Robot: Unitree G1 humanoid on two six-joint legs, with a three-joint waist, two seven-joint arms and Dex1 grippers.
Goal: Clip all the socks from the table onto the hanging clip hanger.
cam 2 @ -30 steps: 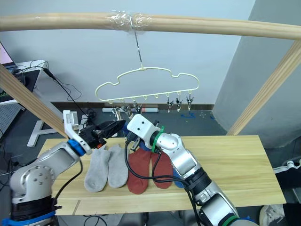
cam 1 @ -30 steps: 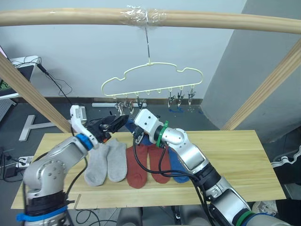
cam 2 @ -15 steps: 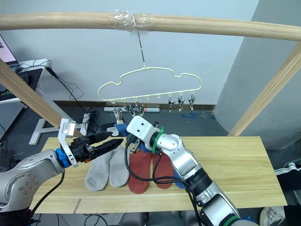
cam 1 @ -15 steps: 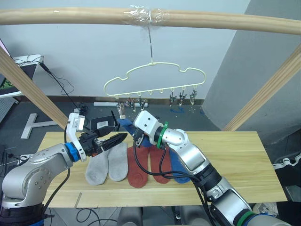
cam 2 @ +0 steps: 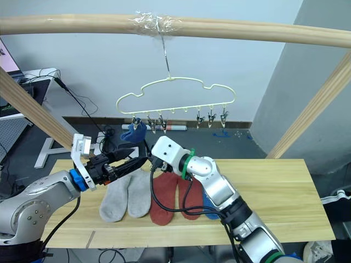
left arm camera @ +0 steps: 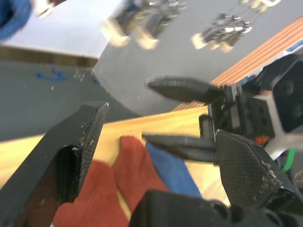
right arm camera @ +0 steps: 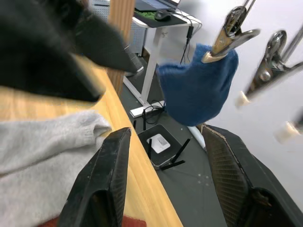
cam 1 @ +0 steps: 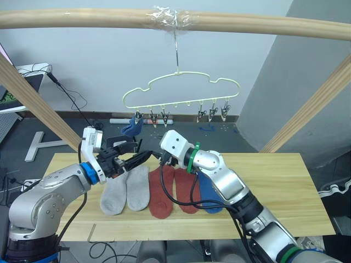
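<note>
One blue sock (cam 1: 131,127) hung from the first clip at the left end of the clip hanger (cam 1: 181,97), which hung by its hook from a wooden pole (cam 1: 82,19) wrapped with clear tape. Five socks lay on the surface (cam 1: 274,181): two grey socks (cam 1: 125,189), two red socks (cam 1: 170,192) and the second blue sock (cam 1: 207,194), side by side. The left gripper (cam 1: 136,160) had its fingers apart and empty, well above the table. The right gripper (right arm camera: 165,189) also had its fingers apart with nothing between them, and it was near the hanging sock.

The risk I saw was this: the two grippers were very near each other, so they could collide when one goes down for the next sock. Also, the hanger hung freely from one hook, so a touch from an arm could make it swing or tilt, and the sock held by only one clip could slip out. The socks on the surface touched each other, so a grasp could catch two of them together.

The surface was of pale wood planks. Behind it were a dark floor with cables, a white stand at the left, a grey wall and slanted wooden poles of the frame.
</note>
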